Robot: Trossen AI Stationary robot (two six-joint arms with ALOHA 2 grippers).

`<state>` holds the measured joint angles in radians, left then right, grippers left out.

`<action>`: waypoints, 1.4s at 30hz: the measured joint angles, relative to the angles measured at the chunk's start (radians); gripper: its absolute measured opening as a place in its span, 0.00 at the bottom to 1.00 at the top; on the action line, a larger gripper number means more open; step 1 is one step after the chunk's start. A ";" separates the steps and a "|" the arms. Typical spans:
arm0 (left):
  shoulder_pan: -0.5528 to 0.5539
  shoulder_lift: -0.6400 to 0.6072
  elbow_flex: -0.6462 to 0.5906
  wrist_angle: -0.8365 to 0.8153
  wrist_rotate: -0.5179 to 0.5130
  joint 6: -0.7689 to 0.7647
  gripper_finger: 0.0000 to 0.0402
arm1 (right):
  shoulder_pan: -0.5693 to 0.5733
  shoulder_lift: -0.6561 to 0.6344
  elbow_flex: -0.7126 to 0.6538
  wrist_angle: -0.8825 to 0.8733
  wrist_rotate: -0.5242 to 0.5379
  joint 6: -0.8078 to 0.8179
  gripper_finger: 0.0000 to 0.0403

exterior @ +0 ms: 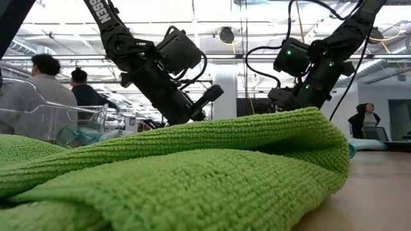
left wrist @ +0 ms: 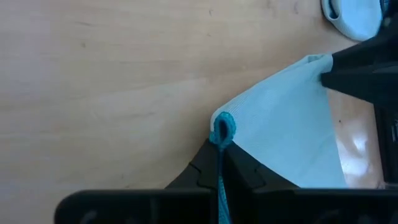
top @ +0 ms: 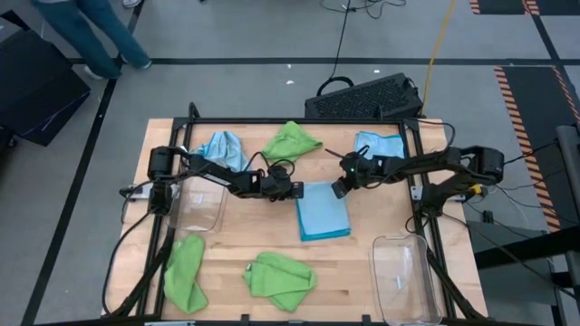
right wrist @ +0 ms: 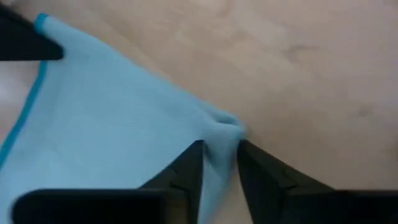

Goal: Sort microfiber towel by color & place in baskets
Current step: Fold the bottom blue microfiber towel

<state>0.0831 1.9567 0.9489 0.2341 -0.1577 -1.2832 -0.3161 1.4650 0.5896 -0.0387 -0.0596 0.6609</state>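
A folded light blue towel (top: pixel 323 214) lies at the table's middle. My left gripper (left wrist: pixel 222 146) is shut on its far left corner and my right gripper (right wrist: pixel 221 149) is closing on its far right corner. Two more light blue towels (top: pixel 222 148) (top: pixel 379 145) and a lime green one (top: pixel 292 140) lie crumpled along the far edge. Another two green towels (top: pixel 186 272) (top: pixel 281 279) lie near the front. One clear basket (top: pixel 198 206) stands at the left. The other basket (top: pixel 405 276) stands at the front right. My left gripper pinches the towel's far left corner (left wrist: pixel 222 124) between its two fingers, slanting down from the table's left. The hemmed edge stands up between the fingertips; the rest of the towel lies on the table. My right gripper has the far right corner (right wrist: pixel 227 127) bunched between its two fingers (right wrist: pixel 252 163), slanting down from the table's right. The cloth puckers at the corner and spreads flat behind it.
A black crate (top: pixel 362 95) sits beyond the far edge. A black frame (top: pixel 299 121) rims the table. In the low view the front green towel (exterior: pixel 192 173) fills the foreground and hides both fingertips. People stand in the room behind.
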 joint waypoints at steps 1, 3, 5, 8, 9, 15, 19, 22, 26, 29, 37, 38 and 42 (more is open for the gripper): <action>0.001 -0.002 0.000 0.000 0.000 0.001 0.01 | 0.000 0.015 0.000 0.021 -0.019 -0.005 0.16; 0.002 -0.003 -0.001 0.000 0.000 0.010 0.02 | 0.000 0.046 0.000 0.086 -0.060 -0.013 0.09; 0.002 -0.003 -0.001 0.000 0.000 0.031 0.02 | 0.001 0.074 0.000 0.151 -0.091 -0.016 0.03; 0.002 -0.004 -0.001 -0.003 0.003 0.056 0.01 | -0.007 0.086 0.000 0.208 -0.101 -0.020 0.02; 0.005 -0.007 -0.001 -0.005 0.010 0.064 0.01 | -0.015 0.084 0.000 0.212 -0.101 -0.025 0.02; 0.034 -0.048 -0.003 -0.038 0.033 0.099 0.04 | -0.075 0.049 0.000 0.213 -0.101 -0.084 0.01; 0.078 -0.106 -0.003 -0.131 0.010 0.173 0.02 | -0.120 0.022 0.000 0.219 -0.100 -0.138 0.01; 0.119 -0.154 -0.001 -0.161 -0.005 0.236 0.01 | -0.161 0.016 0.000 0.228 -0.103 -0.177 0.01; 0.166 -0.169 0.001 -0.158 0.000 0.299 0.03 | -0.208 0.018 0.000 0.248 -0.109 -0.195 0.01; 0.174 -0.172 0.000 -0.153 0.000 0.310 0.03 | -0.211 0.003 0.000 0.254 -0.155 -0.215 0.01; 0.125 -0.172 0.000 -0.159 -0.008 0.347 0.04 | -0.180 -0.094 -0.001 0.237 -0.150 -0.263 0.01; 0.121 -0.172 0.000 -0.157 -0.008 0.347 0.04 | -0.176 -0.107 -0.001 0.229 -0.151 -0.271 0.01; 0.096 -0.172 0.000 -0.154 -0.007 0.349 0.02 | -0.143 -0.172 -0.001 0.158 -0.151 -0.289 0.01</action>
<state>0.1792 1.7844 0.9485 0.0799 -0.1650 -0.9347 -0.4595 1.2934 0.5888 0.1189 -0.2108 0.3722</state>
